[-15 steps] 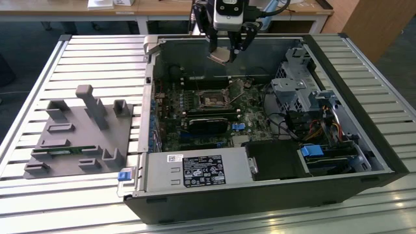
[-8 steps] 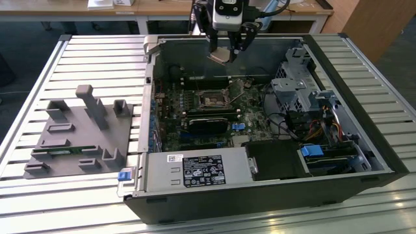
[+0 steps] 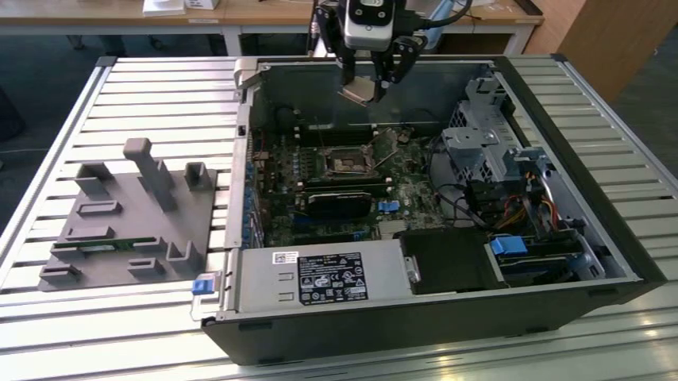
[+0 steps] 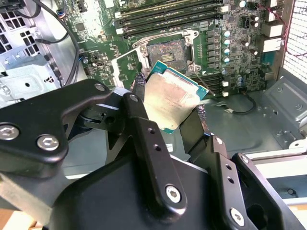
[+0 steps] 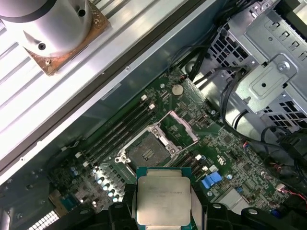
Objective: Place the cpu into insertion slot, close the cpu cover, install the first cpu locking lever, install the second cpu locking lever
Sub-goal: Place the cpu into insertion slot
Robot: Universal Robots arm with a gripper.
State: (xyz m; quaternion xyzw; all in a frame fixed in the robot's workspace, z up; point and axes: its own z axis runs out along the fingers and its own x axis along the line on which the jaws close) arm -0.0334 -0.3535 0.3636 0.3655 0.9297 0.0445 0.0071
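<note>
My gripper [image 3: 370, 84] hangs over the far side of the open computer case, shut on the cpu [image 3: 360, 93], a flat square chip with a silvery-tan face and a thin green edge. In the second wrist view the cpu [image 4: 172, 96] [image 5: 163, 196] sits tilted between the black fingers [image 4: 140, 115], well above the motherboard. The insertion slot [image 3: 348, 163] [image 4: 170, 51] [image 5: 146, 153] lies bare below it, a dark square socket. Its cpu cover [image 5: 184, 125] [image 4: 125, 64], a thin metal frame, stands swung open beside the socket.
Long memory slots [image 5: 120, 129] run beside the socket. A black card [image 3: 339, 198] lies nearer the front, with a power supply [image 3: 317, 278] at the case front and a drive cage [image 3: 477, 143] and cables [image 3: 509, 206] at the exterior view's right. A grey fixture [image 3: 127, 214] sits left of the case.
</note>
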